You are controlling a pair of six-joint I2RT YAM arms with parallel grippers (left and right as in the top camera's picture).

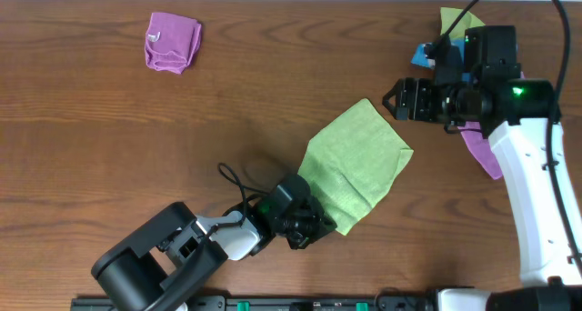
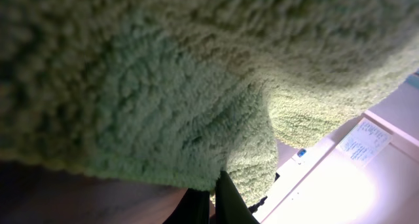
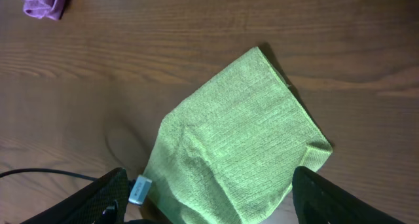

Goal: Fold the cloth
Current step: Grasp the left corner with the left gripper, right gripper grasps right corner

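A light green cloth lies folded on the brown table, right of centre. My left gripper is at its near corner, shut on the cloth's edge. In the left wrist view the green cloth fills the frame, and the black fingers are pinched on its hem. My right gripper is open and empty, raised just beyond the cloth's far right corner. The right wrist view looks down on the cloth between its spread fingers.
A crumpled purple cloth lies at the far left. A pile of yellow-green, blue and purple cloths sits at the far right, under my right arm. A black cable loops near the left gripper.
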